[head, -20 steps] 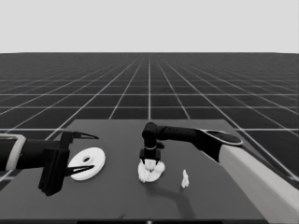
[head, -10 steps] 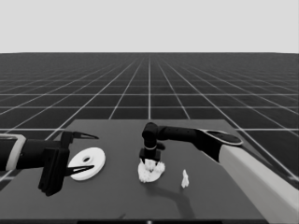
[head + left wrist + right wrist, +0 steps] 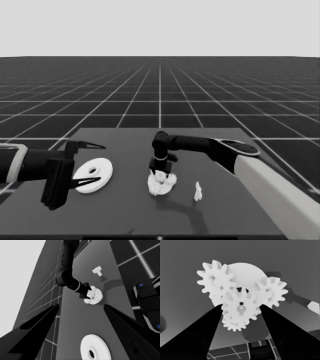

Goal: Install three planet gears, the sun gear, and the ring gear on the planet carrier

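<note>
The smaller round part, the planet carrier [image 3: 246,272], lies mid-table [image 3: 165,187] with planet gears on it: one [image 3: 216,281], a second [image 3: 270,291], and a third [image 3: 232,326] half hidden low down. A centre gear, the sun gear [image 3: 241,307], sits between them with my right gripper [image 3: 241,306] shut on its toothed edge. In the head view that gripper [image 3: 159,172] points straight down onto the cluster. The larger round part, the ring gear [image 3: 102,170], lies flat at the left end under my waiting left gripper [image 3: 100,163], which is open and holds nothing.
A thin white piece [image 3: 198,191] lies to the right of the gear cluster, close to the right arm's shadow. Dark machinery with blue lights [image 3: 147,297] shows past the table's edge in the left wrist view.
</note>
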Motion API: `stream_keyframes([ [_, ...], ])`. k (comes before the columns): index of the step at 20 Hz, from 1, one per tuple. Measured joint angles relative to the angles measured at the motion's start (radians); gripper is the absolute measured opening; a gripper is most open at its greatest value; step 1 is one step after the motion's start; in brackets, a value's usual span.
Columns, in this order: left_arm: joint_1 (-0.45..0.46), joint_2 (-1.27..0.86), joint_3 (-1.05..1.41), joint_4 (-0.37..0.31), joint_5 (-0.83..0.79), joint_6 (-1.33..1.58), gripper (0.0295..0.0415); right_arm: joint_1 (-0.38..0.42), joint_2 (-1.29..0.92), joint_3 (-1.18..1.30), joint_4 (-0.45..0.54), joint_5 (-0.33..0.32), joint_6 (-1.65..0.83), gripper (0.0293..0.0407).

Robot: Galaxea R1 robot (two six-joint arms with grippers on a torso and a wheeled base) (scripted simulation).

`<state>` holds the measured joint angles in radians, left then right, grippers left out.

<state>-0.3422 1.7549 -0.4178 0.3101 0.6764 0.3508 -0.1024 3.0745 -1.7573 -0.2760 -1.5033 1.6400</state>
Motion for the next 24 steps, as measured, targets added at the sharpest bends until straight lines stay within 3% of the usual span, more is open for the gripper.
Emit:
stream_keyframes([
  [24, 0.0, 0.0, 0.0, 0.0, 0.0, 0.0, 0.0385, -0.001, 0.0, 0.0, 0.0, 0.0, 0.251, 0.031],
])
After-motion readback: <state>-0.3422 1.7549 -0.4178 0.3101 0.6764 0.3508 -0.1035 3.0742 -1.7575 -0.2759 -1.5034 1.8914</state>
